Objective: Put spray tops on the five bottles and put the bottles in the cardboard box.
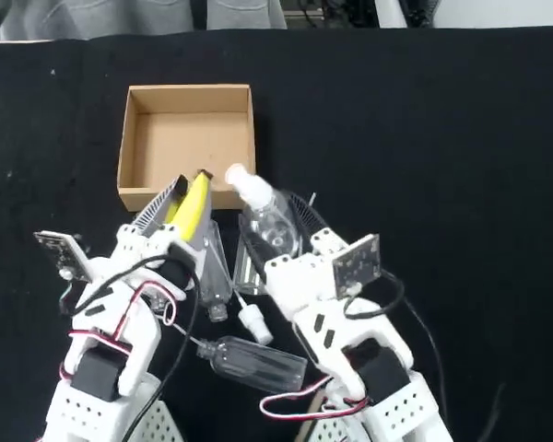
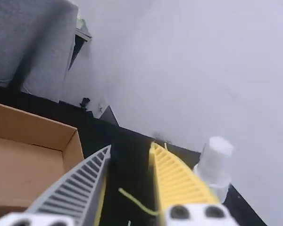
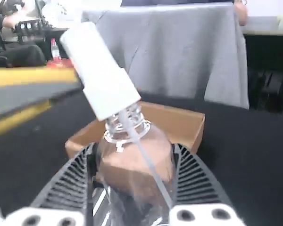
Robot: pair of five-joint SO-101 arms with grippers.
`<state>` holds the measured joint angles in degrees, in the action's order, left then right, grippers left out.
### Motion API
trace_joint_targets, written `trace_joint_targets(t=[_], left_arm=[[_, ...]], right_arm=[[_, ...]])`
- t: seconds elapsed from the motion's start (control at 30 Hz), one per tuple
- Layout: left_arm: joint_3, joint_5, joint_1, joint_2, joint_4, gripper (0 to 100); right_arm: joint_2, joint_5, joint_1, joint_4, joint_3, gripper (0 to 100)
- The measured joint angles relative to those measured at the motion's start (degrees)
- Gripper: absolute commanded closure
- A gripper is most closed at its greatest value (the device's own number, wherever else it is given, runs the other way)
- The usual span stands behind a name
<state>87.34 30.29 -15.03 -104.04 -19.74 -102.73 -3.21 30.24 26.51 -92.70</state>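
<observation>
Our right gripper (image 3: pixel 134 155) pinches the bottle (image 3: pixel 134 181) between its two black fingers. The spray top (image 3: pixel 101 75) sits crooked on the neck, just past the fingertips, with the screw rings showing under it. So we think the top is not screwed down yet. Our left gripper (image 2: pixel 130 149) has its grey and yellow fingers nearly shut with nothing between them, and the top is just beside the yellow finger. To do this well, we should hold the bottle tight so it cannot turn. Then we open the left fingers, bring them around the top, set it straight, and push and twist it down. The box (image 1: pixel 186 90) sits just beyond both sets of fingertips. Back behind the fingers, near the arms, another bottle (image 1: pixel 258 362) lies on its side with a loose top (image 1: pixel 255 324) beside it. The arms cover part of the table, so we cannot count all five bottles. The black fingers hide the lower part of the held bottle.
</observation>
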Motion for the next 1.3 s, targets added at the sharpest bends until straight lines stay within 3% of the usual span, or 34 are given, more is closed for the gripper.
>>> trace_joint_targets(t=[0.17,0.47,0.77,1.17,1.3], left_arm=[[0.0,-2.4,-1.9,0.0,0.0,89],[0.0,-2.9,-4.7,-0.1,0.0,89],[0.4,-12.0,-10.6,-0.7,0.4,89],[0.4,-13.5,-12.3,-0.7,0.2,89],[-0.4,-15.7,-14.1,-0.8,-3.3,89]], right_arm=[[-0.2,1.8,2.5,6.4,-0.9,93.0],[-0.2,2.9,3.2,6.9,-2.4,93.0],[-0.2,3.0,3.2,7.0,-2.5,93.0],[-0.2,2.9,3.2,7.0,-3.0,93.1],[-0.2,2.9,3.1,7.5,-3.0,93.1]])
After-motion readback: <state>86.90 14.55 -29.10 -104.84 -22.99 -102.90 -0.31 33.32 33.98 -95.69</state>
